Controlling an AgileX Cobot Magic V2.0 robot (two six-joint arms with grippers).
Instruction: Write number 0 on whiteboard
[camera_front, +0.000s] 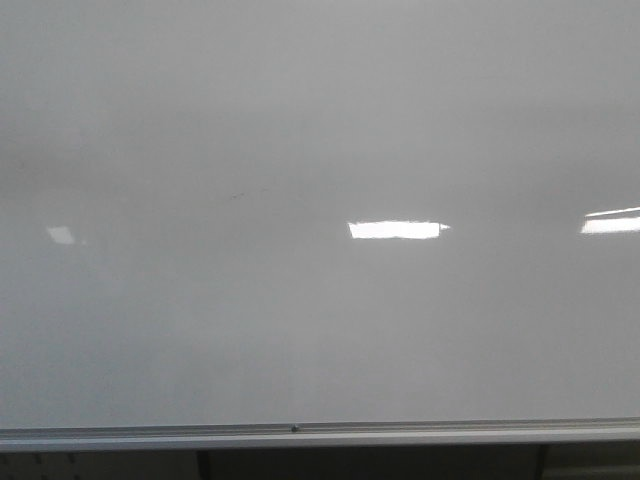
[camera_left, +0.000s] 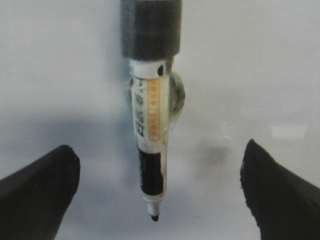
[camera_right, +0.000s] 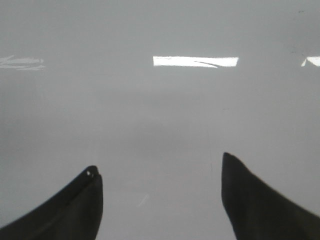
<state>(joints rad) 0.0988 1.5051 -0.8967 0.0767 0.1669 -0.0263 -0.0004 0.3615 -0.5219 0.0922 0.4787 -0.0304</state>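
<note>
Left wrist view: left gripper (camera_left: 159, 192) has both black fingers (camera_left: 37, 187) wide apart, one at each lower corner, nothing between them in contact. Marker (camera_left: 150, 145) hangs between the fingers from a dark cylindrical holder (camera_left: 150, 27) above it, not pinched by either finger. White barrel with an orange label band, black section lower down, black tip (camera_left: 154, 217) uncapped and pointing toward the board. From this view, cannot tell whether the tip touches the surface; a soft grey shadow lies on the board behind the barrel.

Right wrist view: right gripper (camera_right: 160, 200) jaws also spread apart, holding nothing. Only the plain board surface shows between and beyond its fingers (camera_right: 260, 200), with bright rectangular light reflections (camera_right: 195, 61) farther up.

Front view: whiteboard (camera_front: 320, 330) fills nearly the whole frame, glossy grey-white. Silver rail (camera_front: 300, 433) runs along its lower edge, with a small dark screw near its middle. No number 0 on the board; only a faint tiny dark speck left of centre, too small to identify. Neither arm appears in this view
</note>
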